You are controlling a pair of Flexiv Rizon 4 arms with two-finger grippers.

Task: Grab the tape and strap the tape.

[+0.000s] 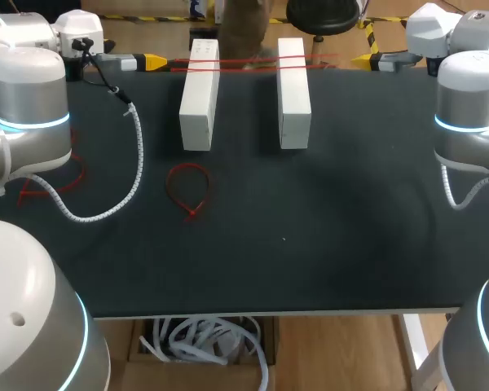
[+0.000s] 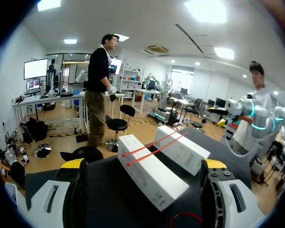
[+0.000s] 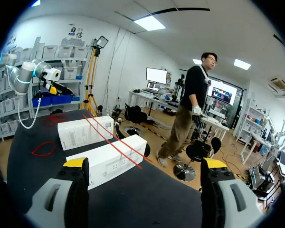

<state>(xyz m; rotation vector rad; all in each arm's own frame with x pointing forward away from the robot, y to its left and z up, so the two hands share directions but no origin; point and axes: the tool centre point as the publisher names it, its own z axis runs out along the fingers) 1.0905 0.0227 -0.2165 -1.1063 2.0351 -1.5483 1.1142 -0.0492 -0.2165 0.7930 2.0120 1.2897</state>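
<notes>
**Table stock, tape unclaimed**

Head view. The left white box (image 1: 199,96) lay on the black table (image 1: 326,244), and you had the right white box (image 1: 293,94) beside it, apart and parallel. Two straight red tapes (image 1: 244,64) lay across the far ends of both boxes. One looped red tape (image 1: 191,213) lay on the table just in front of the left white box. Your left gripper (image 1: 151,61) and right gripper (image 1: 365,59) were off to either side of the boxes, level with their far ends.

Left wrist view. Your left gripper (image 2: 143,166) had its fingers spread, holding nothing. The left white box (image 2: 149,175) lay ahead of it, with the straight tapes (image 2: 154,147) on top.

Right wrist view. Your right gripper (image 3: 145,166) was spread too, and empty. The left white box (image 3: 85,130) lay beyond the right one (image 3: 107,164), with the loop (image 3: 34,151) near it.
</notes>
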